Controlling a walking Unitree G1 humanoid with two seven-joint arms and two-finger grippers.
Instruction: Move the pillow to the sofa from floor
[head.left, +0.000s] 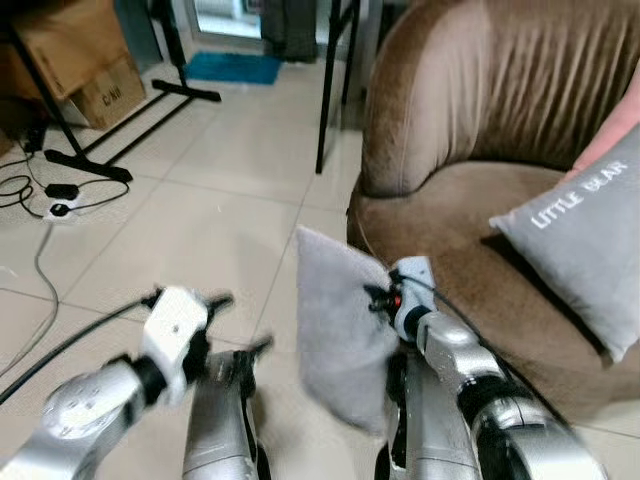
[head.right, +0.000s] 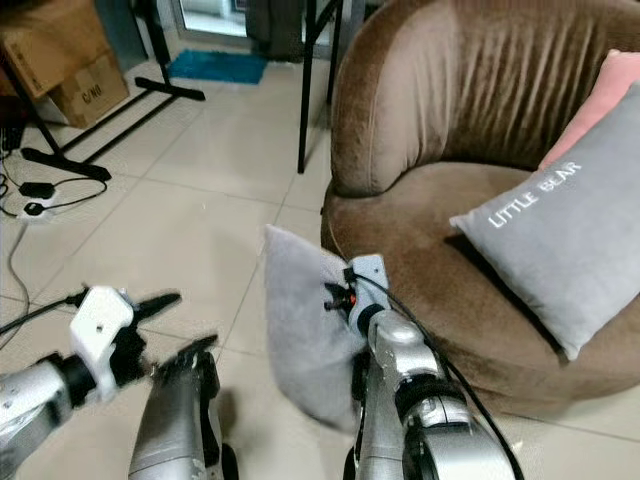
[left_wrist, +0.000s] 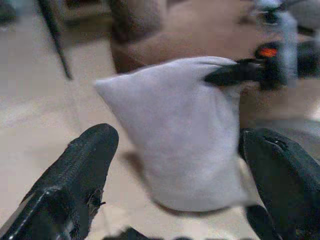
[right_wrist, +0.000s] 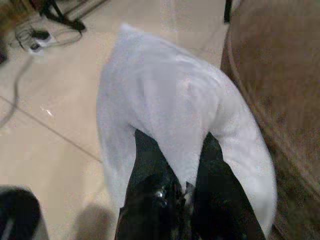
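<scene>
Pillow (head.left: 335, 335), grey and soft, hangs clear of the tiled floor (head.left: 200, 200) just beside the front edge of the brown sofa (head.left: 470, 120), between my 2 arms. On the sofa seat I see another grey cushion (head.left: 585, 245) printed LITTLE BEAR, leaning toward the right end, with a pink cushion (head.left: 615, 130) behind it. A black stand leg (head.left: 330, 85) rises from the floor just left of the sofa. Further left, well apart, are cardboard boxes (head.left: 85, 60), a black floor frame (head.left: 110, 130), a power strip with cables (head.left: 55, 205), and a blue mat (head.left: 232, 68) at the far edge of the floor.

My right end effector (right_wrist: 177, 155) is pinched on the pillow's broad face, fabric bunched between its 2 black fingers, forearm reaching forward and up alongside the sofa front. My left end effector (left_wrist: 175, 172) is spread wide, pointing at the pillow's face without touching it, arm bent low on the left.
</scene>
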